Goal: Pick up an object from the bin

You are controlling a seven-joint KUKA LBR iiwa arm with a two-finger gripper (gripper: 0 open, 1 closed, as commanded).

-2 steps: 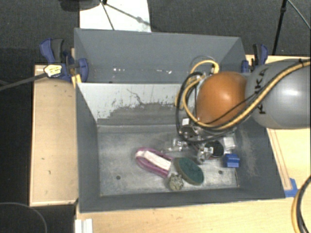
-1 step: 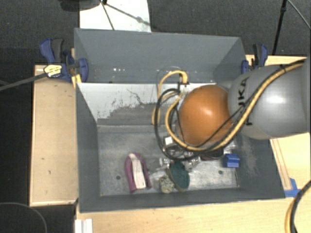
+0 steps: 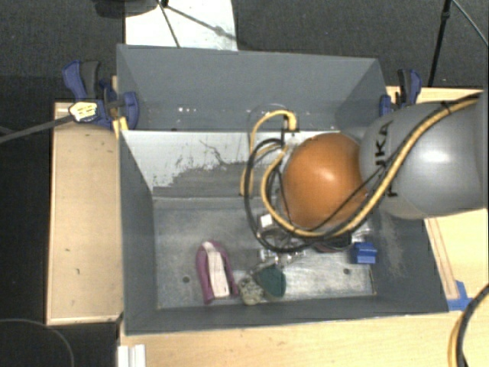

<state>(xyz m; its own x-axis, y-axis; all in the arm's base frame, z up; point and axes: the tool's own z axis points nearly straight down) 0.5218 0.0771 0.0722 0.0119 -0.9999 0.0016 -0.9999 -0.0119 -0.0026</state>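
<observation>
The gripper hangs low over the floor of the bin, towards the near wall and about midway between left and right, tucked under the arm's orange cover and its looped cables; these hide enough of it that I cannot tell how far open it is, and nothing can be seen in its hold. Just on its near side, whether touching or not I cannot say, lies a dark green lump, rounded and dull-surfaced, close against the foot of the near wall. A small mottled grey piece sits just beside the lump on the left, and further left a purple and pink object lies lengthwise, all but touching the grey piece; a blue block lies well off to the right. The green lump is the likeliest pick. It looks small and light, probably soft or rubbery rather than brittle, so it should bear a firm squeeze, though its rounded form may roll or slip out sideways. The best hold seems to be across its middle, left to right, coming straight down; the near wall crowds one side and the grey piece another, so either could get in the way
</observation>
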